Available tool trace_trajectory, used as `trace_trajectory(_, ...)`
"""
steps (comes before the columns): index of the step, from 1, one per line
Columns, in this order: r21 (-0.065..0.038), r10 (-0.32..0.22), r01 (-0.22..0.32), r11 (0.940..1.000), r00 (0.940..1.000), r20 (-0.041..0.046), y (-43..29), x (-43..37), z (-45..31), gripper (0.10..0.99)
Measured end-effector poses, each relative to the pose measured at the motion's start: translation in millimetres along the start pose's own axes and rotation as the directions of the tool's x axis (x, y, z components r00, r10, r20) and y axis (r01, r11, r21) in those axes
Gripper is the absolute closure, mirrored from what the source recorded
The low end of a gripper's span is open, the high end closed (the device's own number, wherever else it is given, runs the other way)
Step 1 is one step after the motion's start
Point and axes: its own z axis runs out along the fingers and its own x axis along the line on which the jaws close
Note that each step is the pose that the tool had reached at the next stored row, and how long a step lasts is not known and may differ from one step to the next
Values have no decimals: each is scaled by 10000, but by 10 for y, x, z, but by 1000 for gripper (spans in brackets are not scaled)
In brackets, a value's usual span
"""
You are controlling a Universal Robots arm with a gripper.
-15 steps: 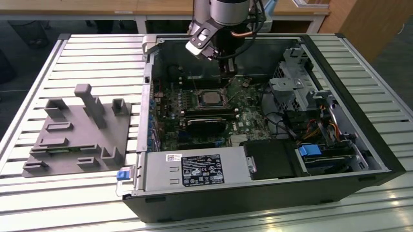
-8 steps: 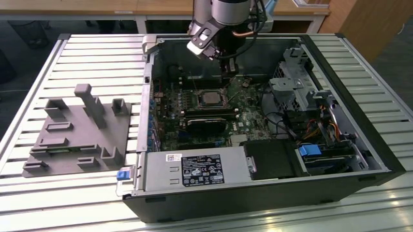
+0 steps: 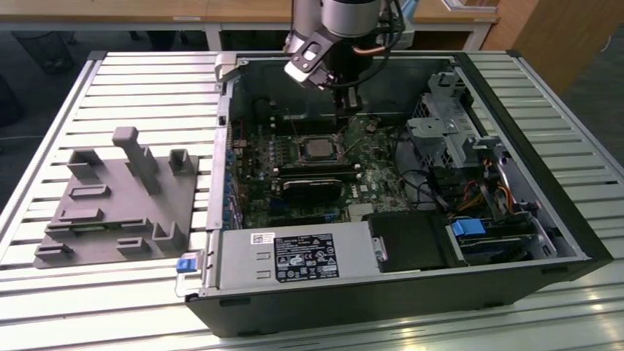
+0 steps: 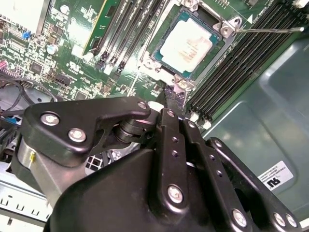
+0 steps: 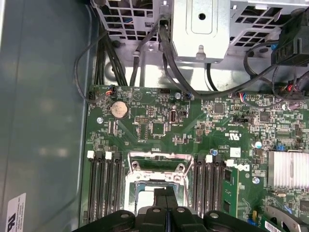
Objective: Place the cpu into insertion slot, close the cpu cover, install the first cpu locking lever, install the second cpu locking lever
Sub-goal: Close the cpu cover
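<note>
Silvery-grey square cpu (image 4: 186, 41) lies seated; closed, empty black gripper (image 4: 170, 93) alongside should probably press slowly, squarely.

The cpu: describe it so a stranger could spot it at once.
Inside the open computer case, find the green motherboard. The cpu lies on it between banks of long black memory slots: a small flat square with a plain silvery-grey top.

The cpu (image 4: 186, 43) is topped with smooth silvery metal; the gripper (image 4: 173, 94) is finished in matt black; the surface (image 3: 146, 80) is formed of pale ribbed metal.
</note>
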Motion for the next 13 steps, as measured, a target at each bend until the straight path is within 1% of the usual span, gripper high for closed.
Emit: trace_trajectory(13, 1, -1, 1, 10000, 10000, 13, 58, 1, 4, 980)
